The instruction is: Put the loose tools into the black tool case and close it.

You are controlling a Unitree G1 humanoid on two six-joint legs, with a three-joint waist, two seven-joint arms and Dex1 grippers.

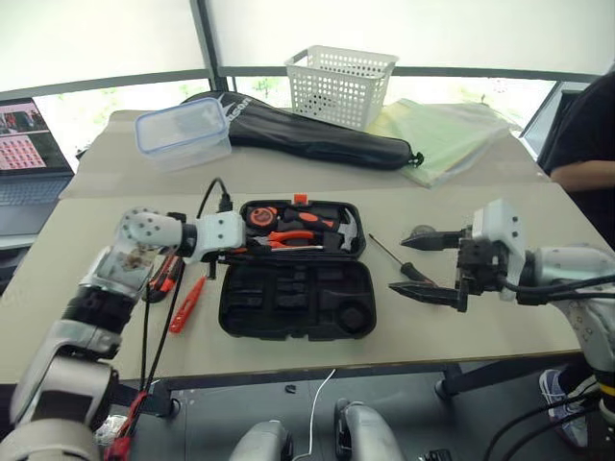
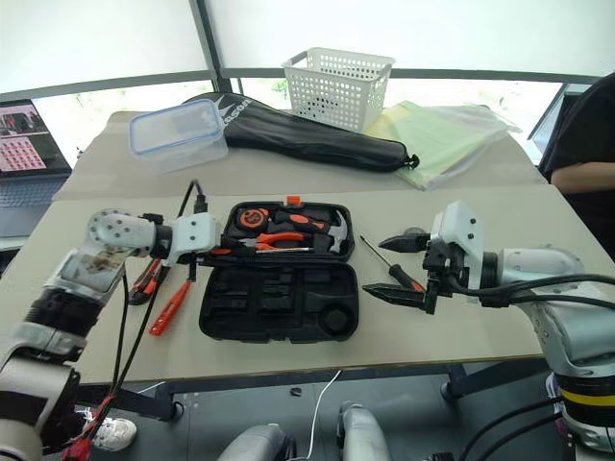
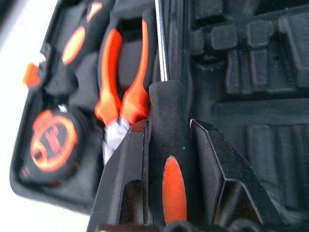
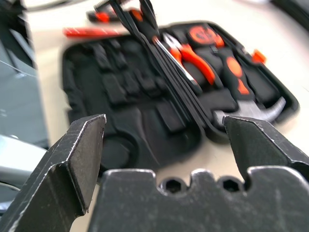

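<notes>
RISK: screwdriver [image 3: 166, 140] clamped in left hand [image 3: 169, 145], centre frame over open black tool case [image 1: 293, 298]; may miss recess, foul pliers [image 3: 120, 87] | right hand [image 1: 432, 264] gaping empty, right of frame above second screwdriver [image 1: 399, 261] on counter [image 1: 500, 327]

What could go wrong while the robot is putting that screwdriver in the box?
The screwdriver, held in the left gripper, lies along the middle of the open tool case, beside the pliers. It might miss its recess and stop the lid closing. Another screwdriver lies close under the open right gripper, which could knock it.
</notes>
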